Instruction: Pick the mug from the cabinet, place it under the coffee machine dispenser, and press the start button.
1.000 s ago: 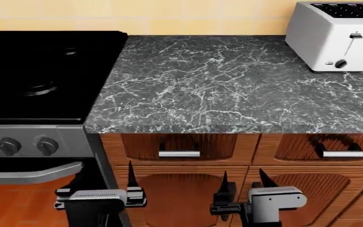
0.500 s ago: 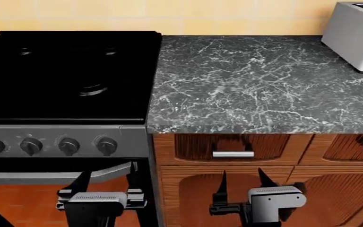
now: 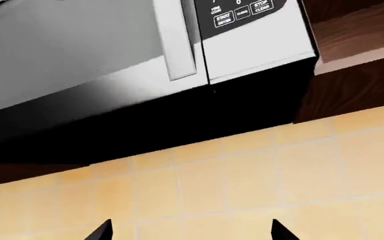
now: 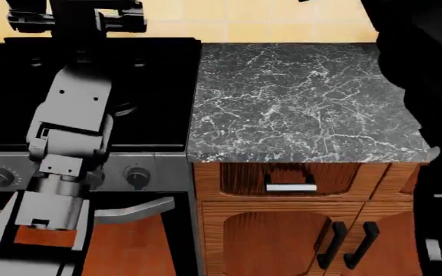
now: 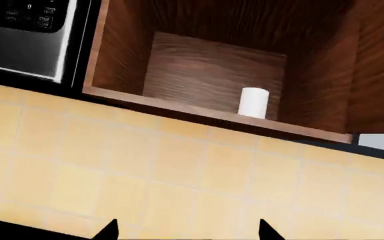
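The mug (image 5: 253,102) stands upright inside the open cabinet (image 5: 212,55), close to the front edge of its shelf and nearer the right wall than the left. No handle is visible from this angle, so its orientation cannot be told.

Hand state:
- Right hand (image 5: 186,229): only two dark fingertips show in its wrist view, set well apart with nothing between them. It reads as wide open and empty, well short of the mug.
- Left hand (image 3: 190,230): likewise spread and empty, raised over the stove (image 4: 152,86) and facing the tiled wall below the microwave (image 3: 245,45).

Risks:
- The mug sits near the shelf lip. A low or fast approach could strike the lip or push the mug deeper or over.
- A tip contacting only one side of the glossy wall could topple it.

Clearance:
- The cabinet opening is bounded by the microwave side on one flank and a wooden wall on the other; entry should be straight and centred.
- The bench (image 4: 305,103) shows open surface out to its front edge.
- The coffee machine dispenser is not in view.
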### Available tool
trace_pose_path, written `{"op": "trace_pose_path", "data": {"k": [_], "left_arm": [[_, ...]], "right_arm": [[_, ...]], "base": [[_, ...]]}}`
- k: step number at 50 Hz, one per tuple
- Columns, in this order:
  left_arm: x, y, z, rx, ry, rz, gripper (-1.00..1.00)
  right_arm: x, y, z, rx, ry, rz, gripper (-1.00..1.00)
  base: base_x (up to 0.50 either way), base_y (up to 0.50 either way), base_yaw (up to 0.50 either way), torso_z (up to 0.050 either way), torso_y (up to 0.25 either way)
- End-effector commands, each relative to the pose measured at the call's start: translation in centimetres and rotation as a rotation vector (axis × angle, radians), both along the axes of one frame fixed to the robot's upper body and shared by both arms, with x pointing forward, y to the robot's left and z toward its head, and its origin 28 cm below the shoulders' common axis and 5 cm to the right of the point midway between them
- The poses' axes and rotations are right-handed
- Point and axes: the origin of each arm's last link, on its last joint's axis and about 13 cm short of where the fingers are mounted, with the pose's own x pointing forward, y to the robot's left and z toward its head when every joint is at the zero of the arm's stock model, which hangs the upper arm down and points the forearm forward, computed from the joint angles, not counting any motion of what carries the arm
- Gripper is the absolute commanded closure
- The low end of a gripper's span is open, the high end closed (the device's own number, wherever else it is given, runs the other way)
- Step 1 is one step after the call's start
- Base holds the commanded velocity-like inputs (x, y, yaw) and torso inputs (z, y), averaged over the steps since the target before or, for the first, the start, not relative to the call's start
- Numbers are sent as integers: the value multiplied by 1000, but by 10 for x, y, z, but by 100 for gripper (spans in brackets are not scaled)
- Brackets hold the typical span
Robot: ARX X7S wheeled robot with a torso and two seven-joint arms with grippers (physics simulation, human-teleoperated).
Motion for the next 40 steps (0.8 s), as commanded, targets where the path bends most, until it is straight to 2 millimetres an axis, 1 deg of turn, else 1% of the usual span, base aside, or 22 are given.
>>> {"op": "trace_pose_path", "data": {"k": [1, 4, 7, 11, 19, 29, 35, 40], "left_arm": [[26, 43, 41, 28, 275, 269, -100], [26, 45, 36, 17, 307, 256, -100], [27, 46, 30, 25, 325, 244, -100], [26, 47, 30, 26, 330, 241, -100], [26, 47, 30, 25, 334, 235, -100], [26, 47, 35, 24, 326, 223, -100], [26, 47, 35, 14, 327, 219, -100], [26, 47, 36, 9, 328, 218, -100]], "right_arm": [[-73, -23, 214, 64, -160, -38, -100], [-65, -28, 215, 94, -117, -50, -100], [-56, -35, 211, 125, -78, -70, -100], [-50, -39, 206, 130, -46, -97, -100], [-49, -41, 201, 68, -18, -88, -100], [-46, -42, 196, 64, -3, -64, -100], [-44, -40, 195, 46, 13, -57, -100], [-41, -40, 193, 57, 23, -53, -100]], "base": [[0, 0, 0, 0, 0], [0, 0, 0, 0, 0], [0, 0, 0, 0, 0], [0, 0, 0, 0, 0], [0, -22, 0, 0, 0], [0, -500, 0, 0, 0], [0, 0, 0, 0, 0], [460, 0, 0, 0, 0]]}}
